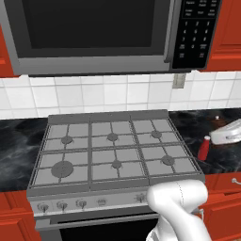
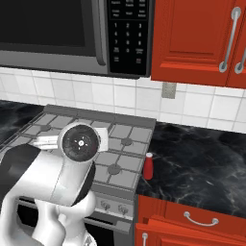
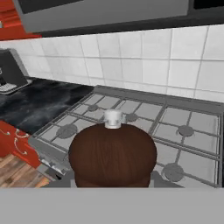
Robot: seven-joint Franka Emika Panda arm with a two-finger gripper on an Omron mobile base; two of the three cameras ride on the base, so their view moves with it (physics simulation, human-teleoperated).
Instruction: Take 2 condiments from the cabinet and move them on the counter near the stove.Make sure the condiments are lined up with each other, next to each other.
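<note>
Already the red bottle (image 2: 148,166) stands upright on the black counter (image 2: 202,163) just beside the right edge of the stove (image 2: 86,144), so one condiment looks delivered and the second is in transit. From the hand view, the brown shaker (image 3: 113,155) sits close under the camera, its rounded dark top and small silver knob in front of the lens, with the stove's grates spread out beyond it; the gripper's fingertips are hidden behind the shaker, but the jaws are held apart by it, not fully shut, and the shaker rides with the hand, so I judge it is clamped between them. The arm reaches out over the range, below the microwave (image 1: 94,33), well apart from the red bottle on the right. What comes next, as I read it, is to carry the shaker to the right, past the stove's edge, and set it down upright on the counter right beside the bottle, close enough that the two stand in a row without knocking the bottle over
</note>
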